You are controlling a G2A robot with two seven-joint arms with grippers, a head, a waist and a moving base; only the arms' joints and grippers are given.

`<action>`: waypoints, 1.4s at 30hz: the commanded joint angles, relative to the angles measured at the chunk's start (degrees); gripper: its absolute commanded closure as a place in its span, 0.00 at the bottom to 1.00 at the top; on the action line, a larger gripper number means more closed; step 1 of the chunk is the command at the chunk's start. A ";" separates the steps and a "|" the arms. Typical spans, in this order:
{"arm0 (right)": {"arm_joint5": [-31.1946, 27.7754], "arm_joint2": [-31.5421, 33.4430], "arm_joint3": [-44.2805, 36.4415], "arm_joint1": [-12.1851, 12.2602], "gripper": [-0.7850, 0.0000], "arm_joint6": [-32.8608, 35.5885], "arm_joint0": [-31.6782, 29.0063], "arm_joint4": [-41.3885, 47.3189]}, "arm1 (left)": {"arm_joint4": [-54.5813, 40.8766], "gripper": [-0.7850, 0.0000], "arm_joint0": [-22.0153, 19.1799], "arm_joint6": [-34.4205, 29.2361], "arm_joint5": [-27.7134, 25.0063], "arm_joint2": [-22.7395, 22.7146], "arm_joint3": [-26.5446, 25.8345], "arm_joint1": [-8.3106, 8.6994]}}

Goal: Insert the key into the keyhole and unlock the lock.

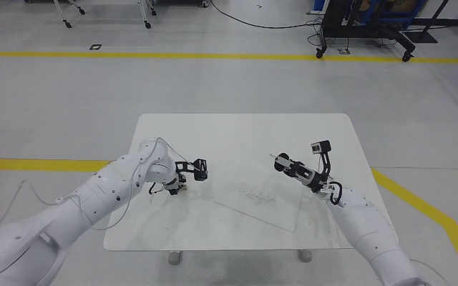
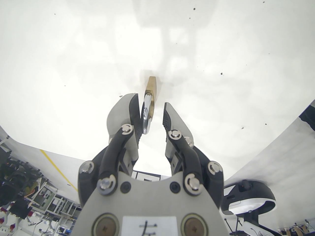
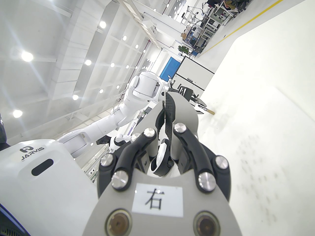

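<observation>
Grasp pending: left claw (image 2: 152, 114) open astride the padlock (image 2: 150, 87) on the bench (image 2: 73, 50), right claw (image 3: 167, 104) pinching the key (image 1: 273, 156) well apart, keyhole alignment likely next

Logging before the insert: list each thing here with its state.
Lock: brass end on the table, no key in it.
Key: clamped in the right gripper, away from the lock.
Left gripper: open, one pad against the lock's shackle, the other clear.
Right gripper: shut on the key.
</observation>
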 commanded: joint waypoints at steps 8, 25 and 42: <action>0.00 0.00 0.00 0.00 1.00 0.00 0.00 0.00 | -1.01 0.88 -0.63 0.25 -0.24 0.51 0.15 0.09; 0.00 0.00 0.00 0.00 1.00 0.00 0.00 0.00 | 1.99 1.00 0.03 4.39 4.03 -1.60 -0.22 -0.22; 0.00 0.00 0.00 0.00 1.00 0.00 0.00 0.00 | -7.28 1.00 4.78 30.50 19.42 -11.01 0.19 -0.97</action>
